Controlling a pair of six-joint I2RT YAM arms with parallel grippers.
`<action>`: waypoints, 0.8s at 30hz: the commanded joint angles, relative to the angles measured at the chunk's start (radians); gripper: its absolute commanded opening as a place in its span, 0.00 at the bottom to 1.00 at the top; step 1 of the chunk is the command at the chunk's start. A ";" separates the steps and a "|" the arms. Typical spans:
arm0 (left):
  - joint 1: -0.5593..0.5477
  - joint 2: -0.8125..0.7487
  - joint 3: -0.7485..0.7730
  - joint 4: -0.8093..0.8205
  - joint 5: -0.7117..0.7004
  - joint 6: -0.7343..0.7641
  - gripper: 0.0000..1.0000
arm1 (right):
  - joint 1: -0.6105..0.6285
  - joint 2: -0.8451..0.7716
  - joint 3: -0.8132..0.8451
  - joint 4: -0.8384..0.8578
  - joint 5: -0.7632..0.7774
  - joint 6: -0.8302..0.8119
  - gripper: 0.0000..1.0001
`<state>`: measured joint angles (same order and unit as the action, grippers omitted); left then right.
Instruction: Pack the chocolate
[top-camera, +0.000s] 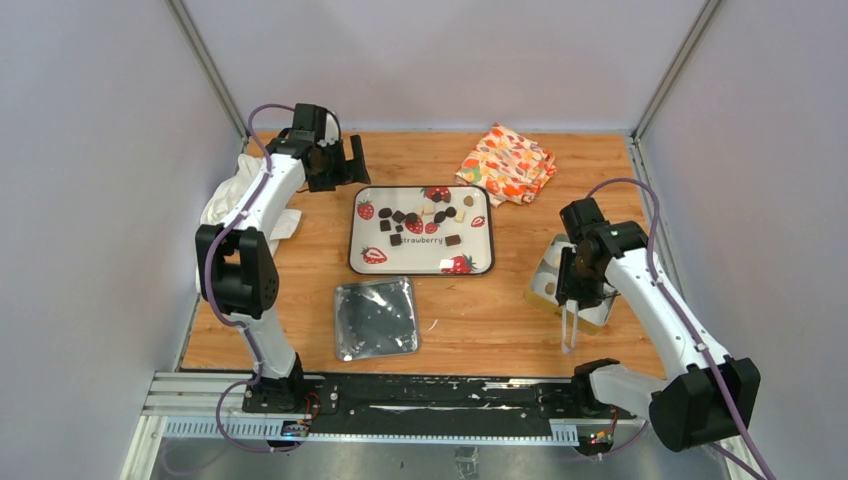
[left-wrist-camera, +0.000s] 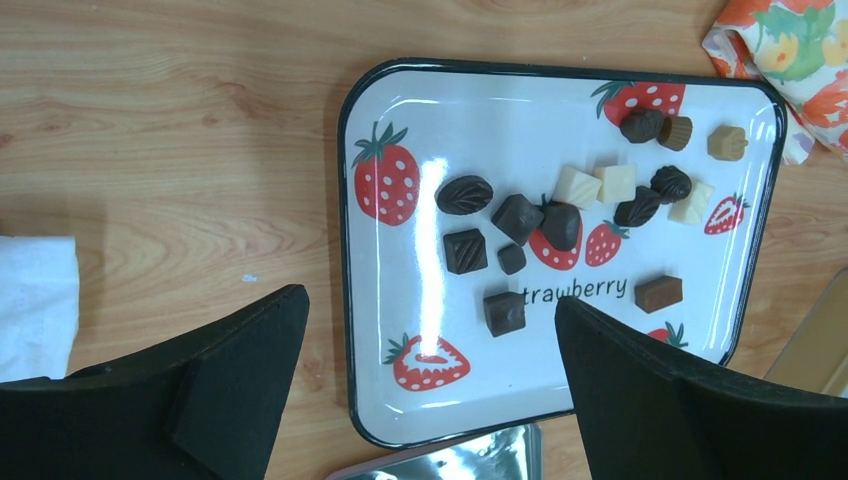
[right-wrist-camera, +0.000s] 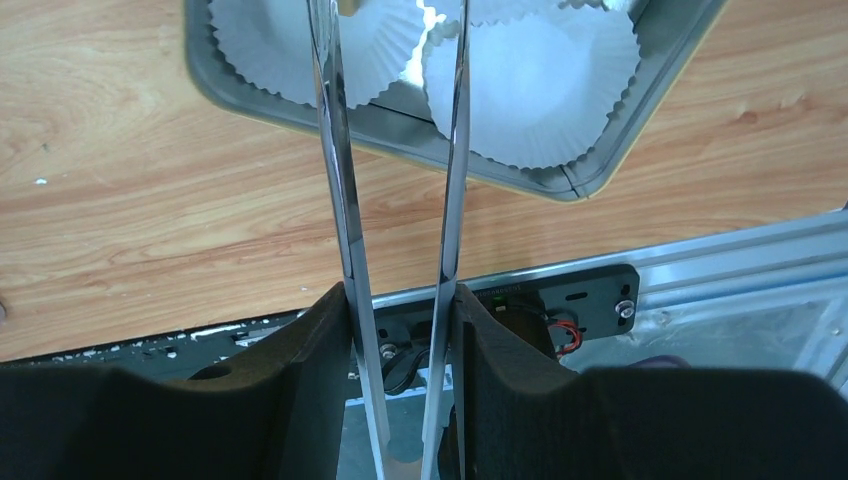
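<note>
Chocolate (top-camera: 398, 216) (left-wrist-camera: 517, 217): a dozen-plus small pcs, most on the strawberry-print tray (top-camera: 420, 258) (left-wrist-camera: 385, 280), mid tabletop (top-camera: 470, 310), the rest in the box's paper cups. Mostly dark squares and rounds, one leaf-shaped. A few cream cubes and a couple of tan pcs sit twd the tray's far-right part. Pcs lie loose in the far half, some touching. One dark square and one mid-brown block lie apart by the printed word.

L hand (top-camera: 340, 165) (left-wrist-camera: 428, 300): jaws spread wide, nothing btwn them. Top view puts it just off the tray's far-left corner. Its wrist view looks down on the tray, one finger over bare wood, the other over the tray's near-right part. Not touching tray or chocolate.

R hand (top-camera: 580, 275) (right-wrist-camera: 400, 300): clamped on a pair of metal tongs (top-camera: 570, 325) (right-wrist-camera: 335, 180), fingers pressing both blades from outside. Blades stand apart, joined end twd the near edge, and they reach over the box (top-camera: 545, 285) (right-wrist-camera: 520, 175) at the tabletop's right side. Tips run out of the wrist view, so can't tell if they carry anything. Box holds white pleated paper cups (right-wrist-camera: 540, 90), packed side by side.

Foil-lined lid (top-camera: 375, 318) (left-wrist-camera: 470, 465): flat, just near-side of the tray's left half. Patterned cloth (top-camera: 507, 162) (left-wrist-camera: 790, 50): bunched beyond the tray's far-right corner. White cloth (top-camera: 225, 205) (left-wrist-camera: 35, 300): left edge, under the L arm.
</note>
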<state>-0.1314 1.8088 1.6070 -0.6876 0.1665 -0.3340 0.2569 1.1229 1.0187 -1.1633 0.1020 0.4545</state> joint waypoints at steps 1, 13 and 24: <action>0.007 0.020 0.033 -0.005 0.023 0.000 1.00 | -0.027 0.015 -0.034 -0.038 0.059 0.090 0.00; 0.007 0.004 0.002 0.004 0.017 0.002 1.00 | -0.051 0.052 -0.110 0.005 0.079 0.130 0.00; 0.007 0.011 0.012 0.006 0.022 0.000 1.00 | -0.054 0.104 -0.107 0.065 0.061 0.099 0.27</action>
<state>-0.1314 1.8114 1.6100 -0.6865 0.1768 -0.3344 0.2199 1.2083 0.9150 -1.1099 0.1608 0.5610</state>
